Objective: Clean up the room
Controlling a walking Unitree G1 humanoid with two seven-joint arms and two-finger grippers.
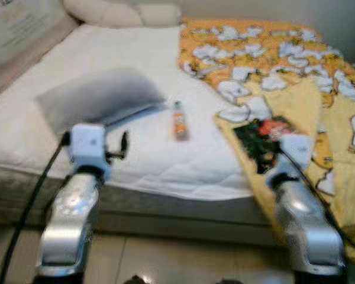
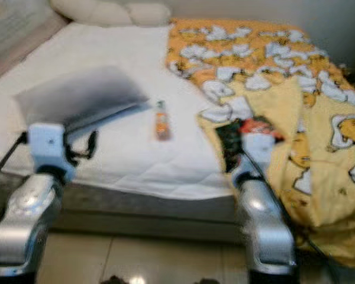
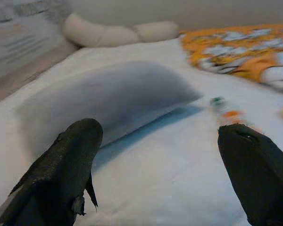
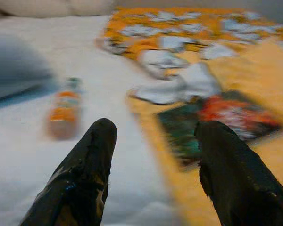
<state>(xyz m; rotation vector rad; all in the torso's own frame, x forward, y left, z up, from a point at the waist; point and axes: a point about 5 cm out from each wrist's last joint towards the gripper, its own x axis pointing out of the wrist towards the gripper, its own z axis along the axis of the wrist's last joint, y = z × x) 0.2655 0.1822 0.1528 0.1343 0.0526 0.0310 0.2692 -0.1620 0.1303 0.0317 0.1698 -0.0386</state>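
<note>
Left gripper (image 3: 155,174): fingers spread wide, nothing between them, held over the near edge of the white mattress (image 1: 136,160) and aimed at the grey pillow (image 1: 97,97), which lies just ahead at about 12 o'clock from it. Right gripper (image 4: 153,174): likewise parted and empty, pointed between the small orange bottle (image 1: 179,121) at roughly 11 o'clock and the dark printed packet (image 1: 263,139) at roughly 1 o'clock. Count of loose items on the bed: one grey pillow, flat on the mattress toward 10 o'clock from the bed's middle; one orange bottle, lying on its side near the middle, just beside the pillow's corner but apart from it; one dark packet with red and green print, resting on the folded edge of the blanket at 3 o'clock from the bottle. Bedding: one yellow-and-orange blanket (image 1: 284,65) with a white cartoon pattern, rumpled, covering the bed's 3 o'clock side and hanging off the edge toward the floor; one long cream bolster (image 1: 121,13) at the head, 12 o'clock. Progress, as a judgement: the tidying looks barely begun, since neither gripper holds anything and all items lie loose. Left to do, probably: pick up bottle and packet, place the pillow, straighten the blanket. The views are blurred, so finer details are uncertain.
</note>
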